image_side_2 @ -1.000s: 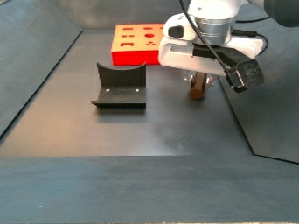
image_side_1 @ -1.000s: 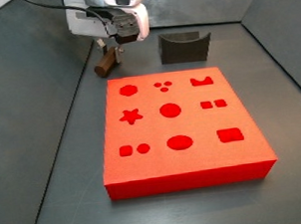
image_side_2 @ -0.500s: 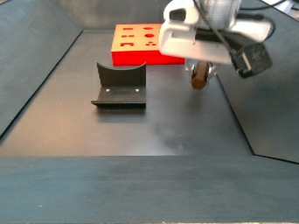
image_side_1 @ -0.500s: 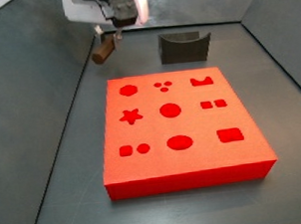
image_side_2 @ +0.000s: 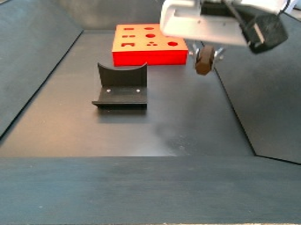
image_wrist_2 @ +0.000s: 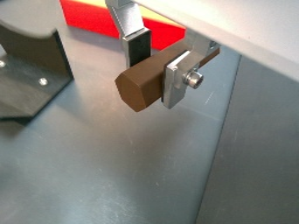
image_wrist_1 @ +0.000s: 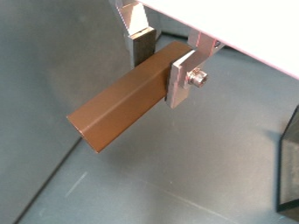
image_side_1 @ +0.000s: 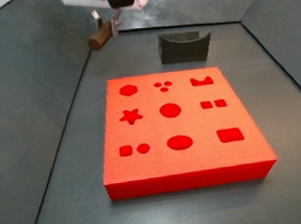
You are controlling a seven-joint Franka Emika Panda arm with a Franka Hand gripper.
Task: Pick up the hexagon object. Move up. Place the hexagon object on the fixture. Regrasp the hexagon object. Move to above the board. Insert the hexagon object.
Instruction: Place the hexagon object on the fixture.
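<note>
Now the small reddish-brown hexagon peg is hanging clear above the grey floor, the silver-fingered gripper clamping its end. Move-up step looks underway; next comes carrying it to the dark notched fixture, at about nine o'clock, across open floor, with the red-orange board beyond.
</note>
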